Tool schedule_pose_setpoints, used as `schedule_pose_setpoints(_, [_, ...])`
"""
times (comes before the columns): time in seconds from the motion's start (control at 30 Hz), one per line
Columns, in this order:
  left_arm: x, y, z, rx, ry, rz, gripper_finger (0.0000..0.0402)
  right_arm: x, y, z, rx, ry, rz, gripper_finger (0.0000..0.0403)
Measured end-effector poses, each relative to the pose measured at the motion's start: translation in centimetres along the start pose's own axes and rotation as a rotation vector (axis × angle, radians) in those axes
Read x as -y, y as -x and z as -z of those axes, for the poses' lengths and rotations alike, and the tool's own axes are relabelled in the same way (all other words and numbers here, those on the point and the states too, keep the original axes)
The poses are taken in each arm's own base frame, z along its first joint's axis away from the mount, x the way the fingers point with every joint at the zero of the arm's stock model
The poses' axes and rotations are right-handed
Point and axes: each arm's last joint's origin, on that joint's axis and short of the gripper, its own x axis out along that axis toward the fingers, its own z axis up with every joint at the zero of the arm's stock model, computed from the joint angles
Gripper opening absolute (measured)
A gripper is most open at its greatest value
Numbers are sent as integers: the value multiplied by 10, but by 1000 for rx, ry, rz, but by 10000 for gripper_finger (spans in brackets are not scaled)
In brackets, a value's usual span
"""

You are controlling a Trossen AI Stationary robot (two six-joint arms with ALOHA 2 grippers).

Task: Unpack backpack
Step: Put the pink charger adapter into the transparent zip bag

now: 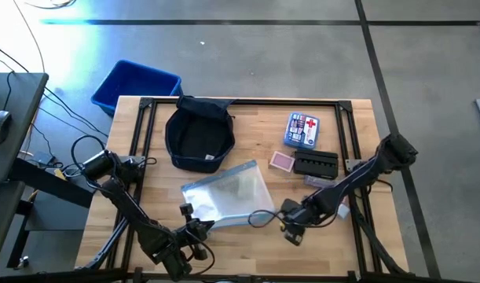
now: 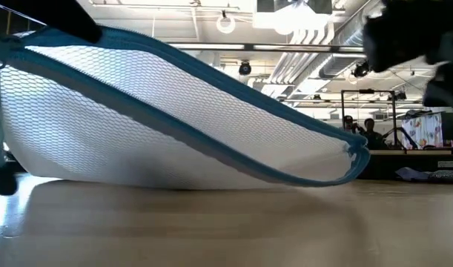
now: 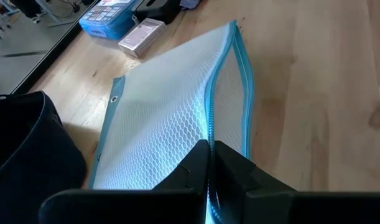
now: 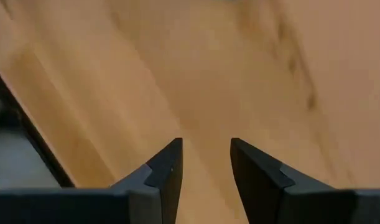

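The dark navy backpack lies open on its back at the table's far middle, and its edge shows in the left wrist view. Nearer lies a clear mesh zip pouch with blue trim, seen close up in the low view. My left gripper is shut on the pouch's near edge. My right gripper hangs open over bare wood, just right of the pouch's near right corner, touching nothing. My left gripper pinches the pouch's blue zipper edge between its two fingers, at that edge's left end. The fingers come slanting down from the table's near left and lie along the zipper. That end is raised; the zipper slopes down to the right corner, and the pouch's underside rests on the table.
A blue first-aid box, a pink card deck and a black case lie at the far right of the table. A bright blue bin stands beyond the far left corner. Black rails frame the tabletop.
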Motion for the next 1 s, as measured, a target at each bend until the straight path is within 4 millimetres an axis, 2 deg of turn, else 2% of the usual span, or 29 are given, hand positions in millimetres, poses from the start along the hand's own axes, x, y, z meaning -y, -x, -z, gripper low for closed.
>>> schedule_pose_setpoints(0.1, [0,0,0,0,0,0,0,8,0,13,-138,-39,84,121])
schedule_pose_setpoints(0.27, [0,0,0,0,0,0,0,39,11,24,-312,-162,388,121])
schedule_pose_setpoints(0.4, [0,0,0,0,-4,0,0,54,22,25,-395,-185,540,123])
schedule_pose_setpoints(0.5, [0,0,0,-5,-4,4,0,60,25,22,-372,-158,597,135])
schedule_pose_setpoints(0.7, [0,0,0,-10,-4,9,0,69,25,10,-344,-104,619,209])
schedule_pose_setpoints(0.87, [0,0,0,-11,-5,10,0,89,15,9,-434,-128,615,280])
schedule_pose_setpoints(1.0, [0,0,0,-11,-6,10,0,100,3,15,-490,-124,579,302])
